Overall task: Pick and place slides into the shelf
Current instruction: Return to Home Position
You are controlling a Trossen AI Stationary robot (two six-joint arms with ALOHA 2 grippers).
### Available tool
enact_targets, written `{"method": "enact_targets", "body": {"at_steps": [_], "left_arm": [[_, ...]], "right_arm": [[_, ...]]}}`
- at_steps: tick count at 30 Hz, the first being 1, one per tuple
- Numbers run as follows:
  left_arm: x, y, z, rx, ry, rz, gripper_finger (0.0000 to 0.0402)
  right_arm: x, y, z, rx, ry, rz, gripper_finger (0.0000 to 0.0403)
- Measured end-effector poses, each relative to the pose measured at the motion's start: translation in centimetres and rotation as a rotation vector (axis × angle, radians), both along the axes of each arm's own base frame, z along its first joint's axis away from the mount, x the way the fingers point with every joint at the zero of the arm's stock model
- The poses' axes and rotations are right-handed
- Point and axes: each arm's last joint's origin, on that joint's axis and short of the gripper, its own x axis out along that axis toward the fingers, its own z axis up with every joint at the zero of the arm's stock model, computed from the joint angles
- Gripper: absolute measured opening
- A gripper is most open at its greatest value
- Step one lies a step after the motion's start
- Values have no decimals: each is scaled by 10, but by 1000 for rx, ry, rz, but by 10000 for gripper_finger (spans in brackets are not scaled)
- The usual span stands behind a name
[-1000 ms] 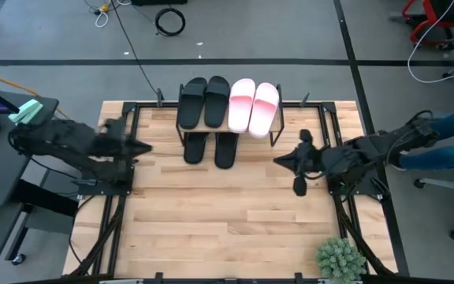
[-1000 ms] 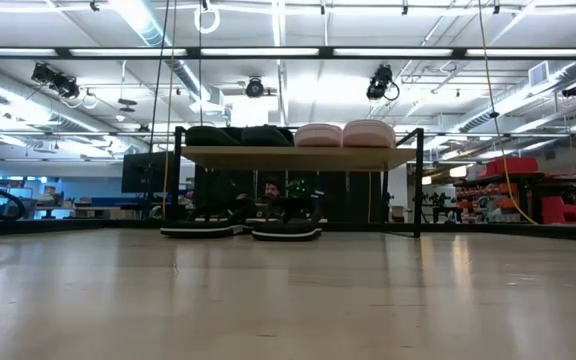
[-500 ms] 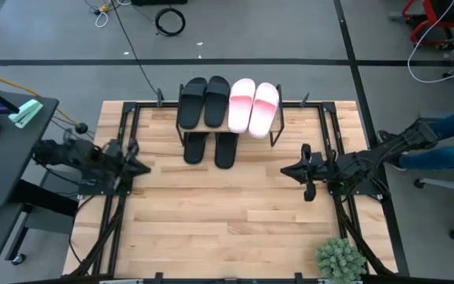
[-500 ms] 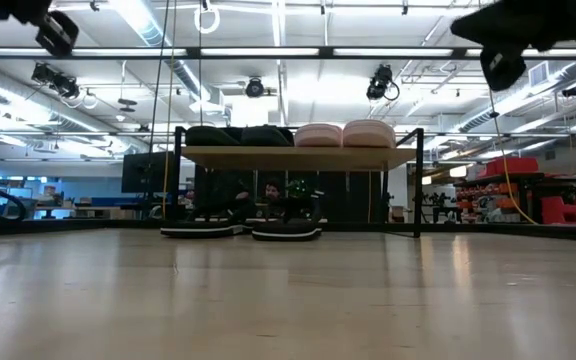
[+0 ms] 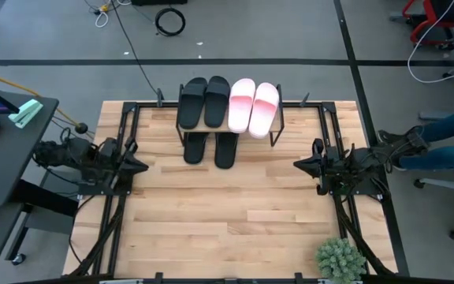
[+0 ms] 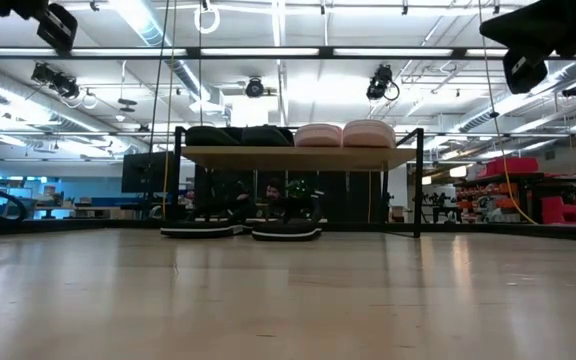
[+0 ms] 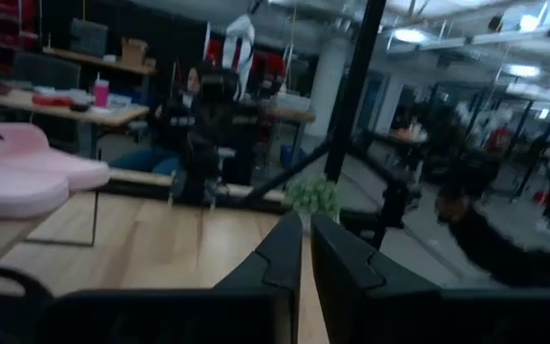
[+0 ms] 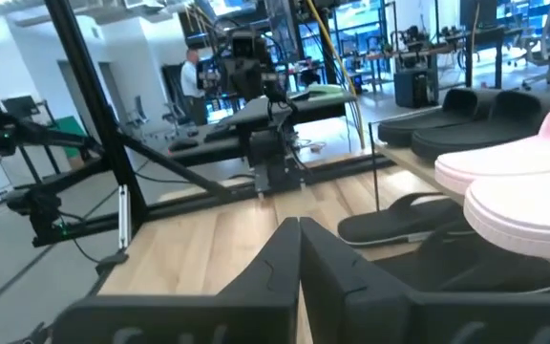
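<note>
At the top centre of the wooden table (image 5: 227,213), the shelf (image 6: 298,157) carries two black slides (image 5: 203,101) and two pink slides (image 5: 253,105), with another black pair (image 5: 210,148) beneath. The left gripper (image 5: 142,166) and right gripper (image 5: 298,164) hang at the table's sides, fingers closed and empty, with grey floor beyond the table.

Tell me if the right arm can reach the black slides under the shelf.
Probably yes, from the front: the right pincer sits shut at the table edge, bare wood lies between, and the black slides stick out past the shelf board. From above, the board covers their far halves.
</note>
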Motion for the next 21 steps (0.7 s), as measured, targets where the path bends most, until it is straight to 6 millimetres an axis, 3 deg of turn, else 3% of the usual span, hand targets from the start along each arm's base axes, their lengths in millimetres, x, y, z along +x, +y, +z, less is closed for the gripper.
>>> {"method": "enact_targets", "body": {"at_steps": [7, 16, 21], "left_arm": [[12, -3, -16, 1, -24, 4, 35], [26, -8, -40, -48, -94, 0, 23], [33, -10, -57, -113, -179, -8, 30]], "right_arm": [[1, 0, -1, 14, -5, 0, 14], [6, 2, -43, 61, -129, 2, 13], [6, 2, -42, 78, -135, 4, 13]]}}
